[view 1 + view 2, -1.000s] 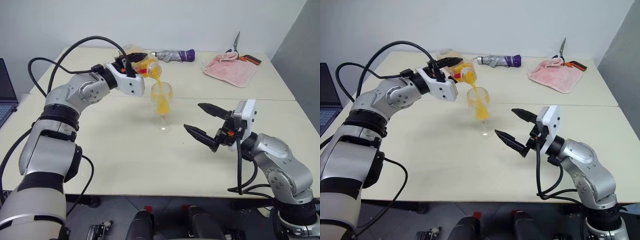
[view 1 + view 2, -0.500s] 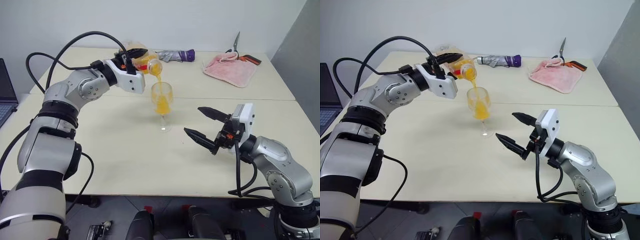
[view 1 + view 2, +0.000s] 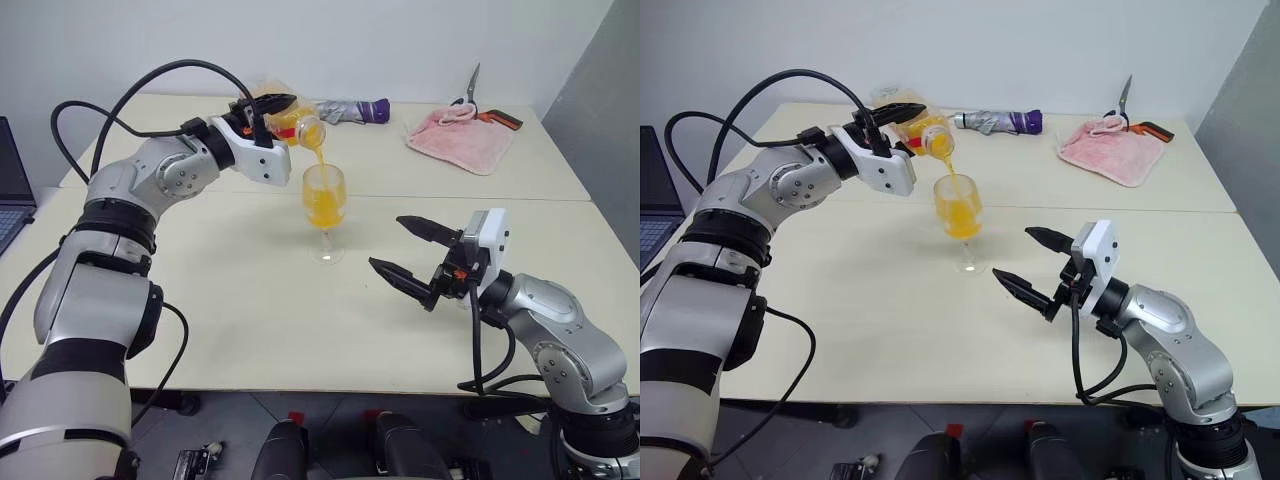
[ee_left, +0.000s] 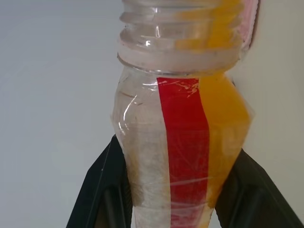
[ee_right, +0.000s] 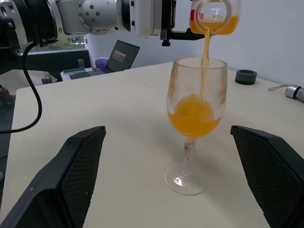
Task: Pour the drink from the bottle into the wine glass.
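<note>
On your surface (image 3: 250, 320), a cream top made of two joined tables, you have a folded grey umbrella (image 3: 345, 110) with a purple handle at twelve o'clock; a pink cloth (image 3: 458, 140) lies at about one o'clock, with scissors (image 3: 470, 88) and an orange-handled tool (image 3: 500, 119) just beside it; a laptop (image 3: 12, 185) sits off the table, beyond its left edge.

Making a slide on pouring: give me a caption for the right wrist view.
Drink streams from the tilted bottle into the wine glass, framed by the right gripper's open fingers.
</note>
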You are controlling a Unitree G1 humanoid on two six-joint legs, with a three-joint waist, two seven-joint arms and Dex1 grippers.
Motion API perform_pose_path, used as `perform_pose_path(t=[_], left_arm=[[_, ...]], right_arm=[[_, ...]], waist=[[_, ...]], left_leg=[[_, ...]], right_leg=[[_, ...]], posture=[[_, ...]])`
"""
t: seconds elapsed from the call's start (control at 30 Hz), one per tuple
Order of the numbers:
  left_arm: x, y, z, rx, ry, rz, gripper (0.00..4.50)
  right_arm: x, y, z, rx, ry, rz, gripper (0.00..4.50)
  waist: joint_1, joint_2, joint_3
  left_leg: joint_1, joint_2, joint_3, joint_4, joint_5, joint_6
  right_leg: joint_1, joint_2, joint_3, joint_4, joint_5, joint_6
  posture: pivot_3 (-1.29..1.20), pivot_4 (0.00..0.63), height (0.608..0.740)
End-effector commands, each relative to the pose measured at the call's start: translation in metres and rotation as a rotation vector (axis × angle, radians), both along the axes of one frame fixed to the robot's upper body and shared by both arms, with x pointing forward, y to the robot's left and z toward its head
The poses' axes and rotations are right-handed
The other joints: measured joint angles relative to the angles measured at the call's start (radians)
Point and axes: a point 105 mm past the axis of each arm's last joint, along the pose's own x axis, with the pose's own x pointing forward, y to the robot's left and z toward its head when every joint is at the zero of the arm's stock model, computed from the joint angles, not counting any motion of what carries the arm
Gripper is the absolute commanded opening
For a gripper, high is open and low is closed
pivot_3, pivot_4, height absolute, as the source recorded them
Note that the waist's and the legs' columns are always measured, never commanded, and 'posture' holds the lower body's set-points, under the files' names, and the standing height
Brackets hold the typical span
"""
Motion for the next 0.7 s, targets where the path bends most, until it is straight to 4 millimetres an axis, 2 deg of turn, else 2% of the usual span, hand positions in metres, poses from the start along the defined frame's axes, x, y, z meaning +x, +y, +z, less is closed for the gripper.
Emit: perform_pose_path(t=[0.03,0.7], left_arm=[[-0.0068,-0.0029,0.0289,-0.006,-0.089,-0.026,1.73],[-0.0056,-0.0026,0.0326,0.018,-0.111,-0.013,1.73]], right_arm=[[-0.0082,0.0036,0.0093,0.005,-0.046,0.032,4.50],[-0.0060,0.0052,0.0076,0.003,-0.044,0.023,4.50]], waist=[[0.000,0.000,0.000],[0.000,0.000,0.000]], left_leg=[[0.000,0.000,0.000,0.000,0.000,0.000],[0.000,0.000,0.000,0.000,0.000,0.000]], right_leg=[[0.000,0.000,0.000,0.000,0.000,0.000],[0.000,0.000,0.000,0.000,0.000,0.000]], posture=[[0.00,0.150,0.740],[0.00,0.150,0.740]])
